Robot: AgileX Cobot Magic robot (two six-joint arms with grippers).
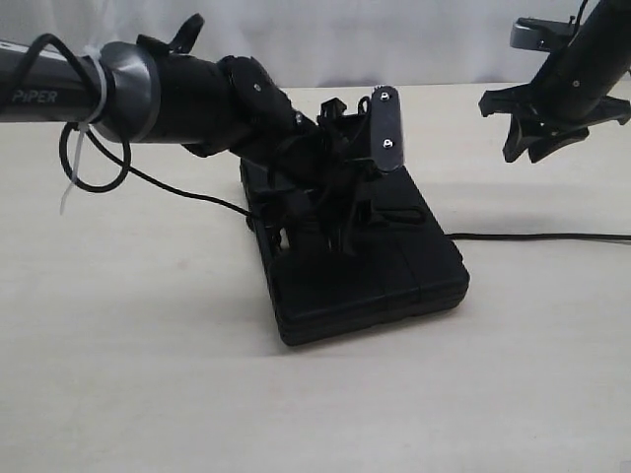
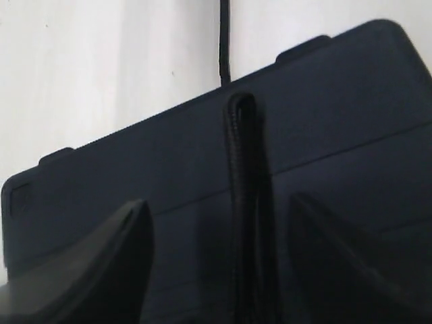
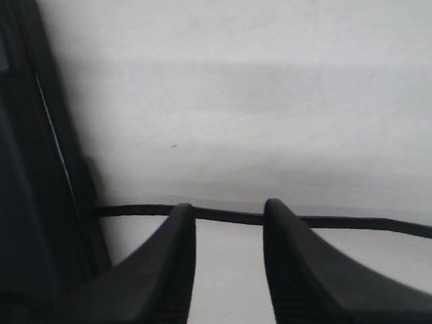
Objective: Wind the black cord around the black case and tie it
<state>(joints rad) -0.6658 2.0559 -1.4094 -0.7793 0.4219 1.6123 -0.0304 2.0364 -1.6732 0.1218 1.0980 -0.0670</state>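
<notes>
**Cord laid over case, knot yet to come**

The left tool (image 2: 217, 201) stood wide over the black case (image 1: 375, 286), its fingers either side of the black cord (image 2: 239, 175) and gripping nothing. The case lay shut near the middle of the tabletop (image 1: 148, 374), its contents unseen. The cord crossed the lid and trailed toward the tabletop's right edge. The right tool (image 3: 228, 208) hovered above that loose stretch, part open and empty. The wrap looked barely begun; the next move likely called for a pinch on the slack to bring it around.
</notes>
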